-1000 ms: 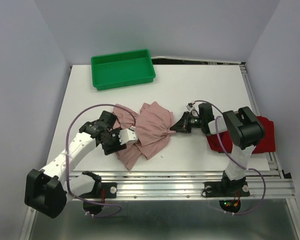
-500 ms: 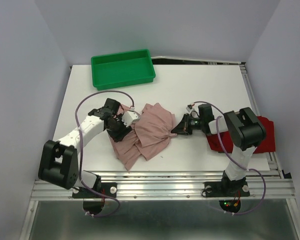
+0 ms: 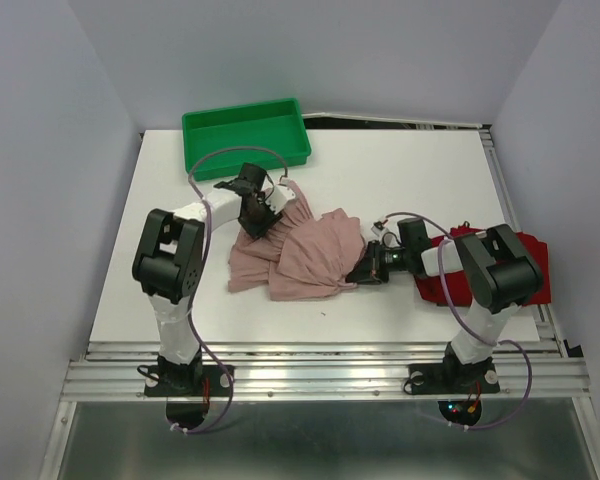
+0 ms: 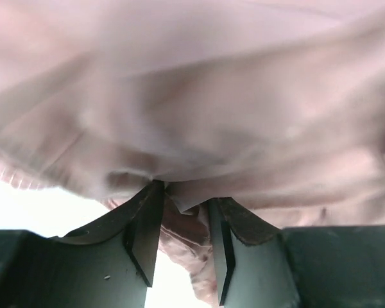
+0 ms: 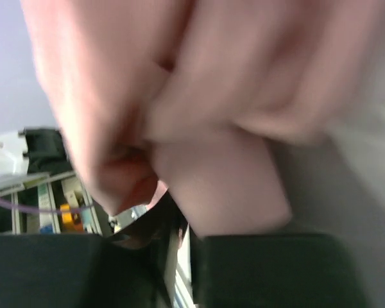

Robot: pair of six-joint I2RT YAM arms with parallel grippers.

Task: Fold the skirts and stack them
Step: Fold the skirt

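The dusty pink ruffled skirt (image 3: pixel 310 255) lies bunched across the middle of the white table (image 3: pixel 400 180). My left gripper (image 3: pixel 260 215) is closing on its far left edge, just in front of the tray. In the left wrist view the pink cloth (image 4: pixel 199 96) runs down between the two fingers of that gripper (image 4: pixel 183 189). My right gripper (image 3: pixel 363 272) is shut on the skirt's right edge, low over the table. In the blurred right wrist view pink cloth (image 5: pixel 212 96) fills the frame above this gripper (image 5: pixel 173 221). The dark red skirt (image 3: pixel 528 275) lies at the right edge, partly under my right arm.
A green plastic tray (image 3: pixel 250 166) stands at the far left of the table, close behind my left gripper. The table's metal rail (image 3: pixel 330 360) runs along the near edge. Grey walls close in on both sides.
My left gripper has swung from the skirt's near left side up to its far left edge by the tray, pulling cloth along. My right gripper has shifted slightly nearer.
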